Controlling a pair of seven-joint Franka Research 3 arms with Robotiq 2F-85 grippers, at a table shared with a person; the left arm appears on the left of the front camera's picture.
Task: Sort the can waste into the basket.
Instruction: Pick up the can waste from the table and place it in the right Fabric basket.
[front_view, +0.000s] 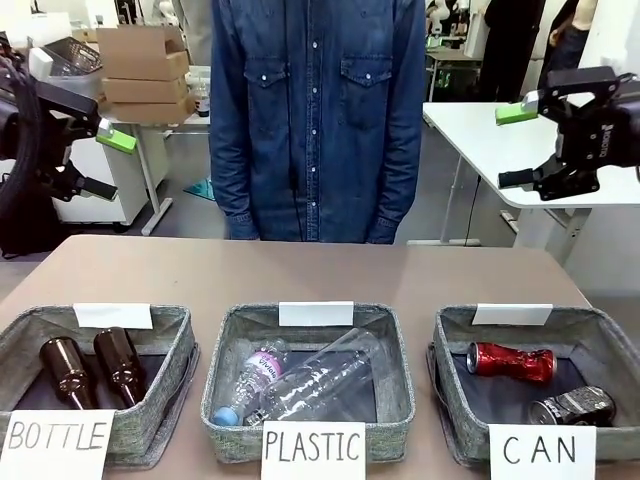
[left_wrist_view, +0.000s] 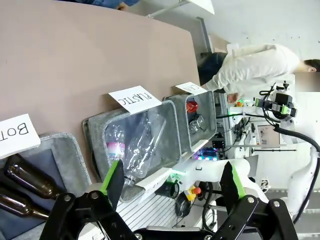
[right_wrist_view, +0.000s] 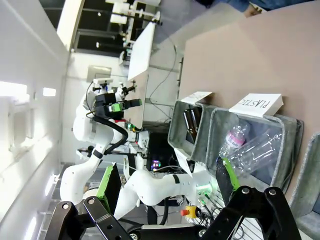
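The shiny red can (front_view: 510, 361) and the black and silver can (front_view: 572, 406) lie on their sides inside the grey basket (front_view: 446, 340) signed CAN, at the table's front right. In the left wrist view the red can (left_wrist_view: 192, 106) and the dark can (left_wrist_view: 196, 123) lie in that basket (left_wrist_view: 212, 116), far from the fingers. My left gripper (front_view: 106, 162) hangs open, high at the left, off the table. My right gripper (front_view: 516, 147) hangs open, high at the right. Both wrist views show their own grippers (left_wrist_view: 172, 184) (right_wrist_view: 167, 180) holding nothing.
The basket (front_view: 222, 350) signed PLASTIC holds clear bottles in the middle. The basket (front_view: 182, 330) signed BOTTLE holds two brown bottles at the left. A person in a denim shirt (front_view: 315, 120) stands at the far edge. The brown tabletop (front_view: 320, 270) behind the baskets is bare.
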